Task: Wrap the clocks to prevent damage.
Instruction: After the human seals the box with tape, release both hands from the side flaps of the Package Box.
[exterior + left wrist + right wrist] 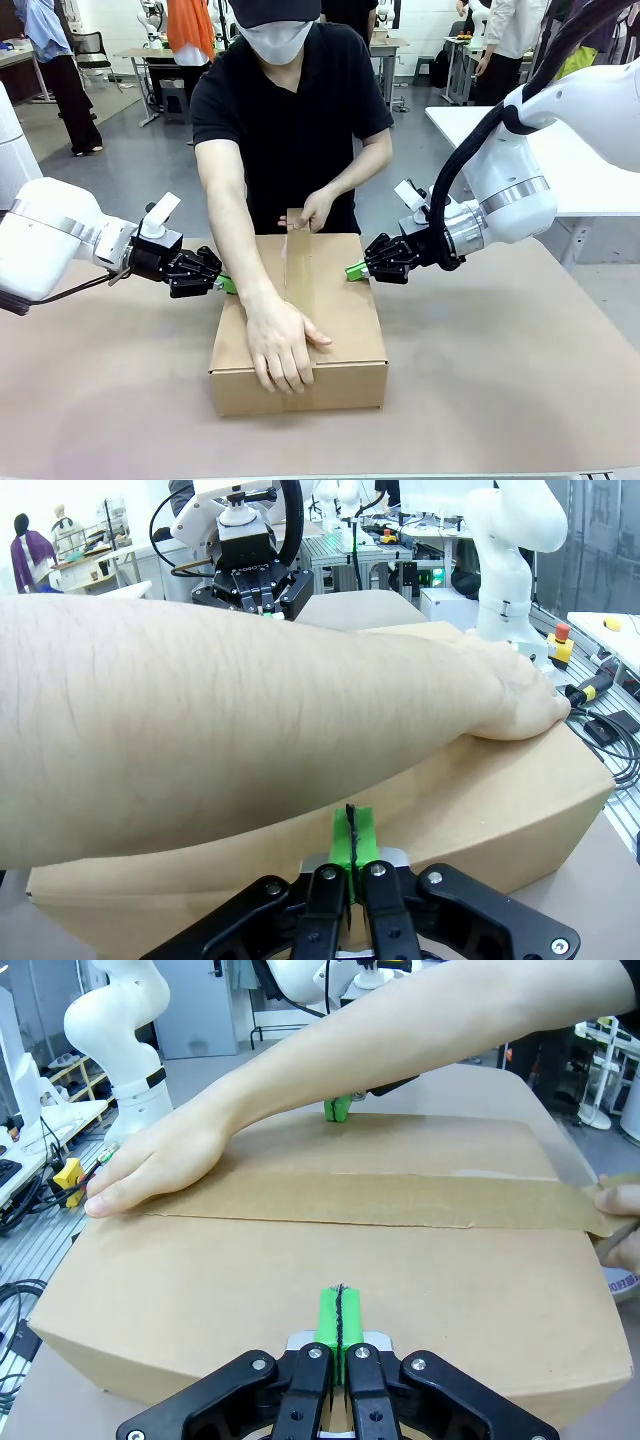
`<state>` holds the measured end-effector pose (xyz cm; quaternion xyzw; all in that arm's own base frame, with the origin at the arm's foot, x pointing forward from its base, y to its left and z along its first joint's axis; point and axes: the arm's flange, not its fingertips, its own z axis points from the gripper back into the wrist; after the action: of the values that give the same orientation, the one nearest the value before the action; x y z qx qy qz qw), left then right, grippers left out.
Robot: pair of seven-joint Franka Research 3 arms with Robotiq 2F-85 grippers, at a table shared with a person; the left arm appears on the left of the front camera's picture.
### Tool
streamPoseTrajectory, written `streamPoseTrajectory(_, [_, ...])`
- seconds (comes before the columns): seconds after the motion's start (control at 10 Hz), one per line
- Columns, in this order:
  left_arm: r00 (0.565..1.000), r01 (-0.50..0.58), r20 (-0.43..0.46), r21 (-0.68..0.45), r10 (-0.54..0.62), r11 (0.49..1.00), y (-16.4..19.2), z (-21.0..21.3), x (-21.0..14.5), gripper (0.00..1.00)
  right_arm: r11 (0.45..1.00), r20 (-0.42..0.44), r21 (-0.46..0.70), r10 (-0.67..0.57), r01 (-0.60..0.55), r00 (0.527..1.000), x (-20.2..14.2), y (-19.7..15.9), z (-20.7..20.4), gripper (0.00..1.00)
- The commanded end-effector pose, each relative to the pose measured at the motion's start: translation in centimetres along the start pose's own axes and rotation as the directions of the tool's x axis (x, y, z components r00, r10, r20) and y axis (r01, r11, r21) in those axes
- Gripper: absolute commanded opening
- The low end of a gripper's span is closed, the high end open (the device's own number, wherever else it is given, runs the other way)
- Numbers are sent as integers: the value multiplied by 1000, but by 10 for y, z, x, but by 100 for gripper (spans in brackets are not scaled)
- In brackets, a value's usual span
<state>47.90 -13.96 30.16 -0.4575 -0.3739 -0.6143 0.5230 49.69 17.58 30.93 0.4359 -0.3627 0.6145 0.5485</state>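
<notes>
A shut cardboard box (345,310) sits mid-table; the clocks are out of view. A brown tape strip (298,270) runs along its top seam. The person presses one hand (280,345) on the near end of the tape and holds the far end with the other hand (315,210). My left gripper (228,284) is shut, its green pads touching the box's left top edge (352,830). My right gripper (355,270) is shut too, its pads against the right top edge (340,1310). The tape (400,1200) lies flat across the lid (250,1270).
The brown table (500,380) has free room on both sides and in front of the box. The person's forearm (200,720) crosses right above my left gripper. A white table (590,170) stands at the back right. Cables (20,1300) hang beyond the table edge.
</notes>
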Motion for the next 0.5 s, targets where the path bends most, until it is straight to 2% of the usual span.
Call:
streamPoseTrajectory(0.0, [1000,0,-9,8,0,1000,0,0,-2,0,1000,-6,-4,-6,6,1000,-3,0,-3,1])
streamPoseTrajectory(0.4, [1000,0,-9,8,0,1000,0,0,-2,0,1000,-6,-4,-6,6,1000,-3,0,-3,1])
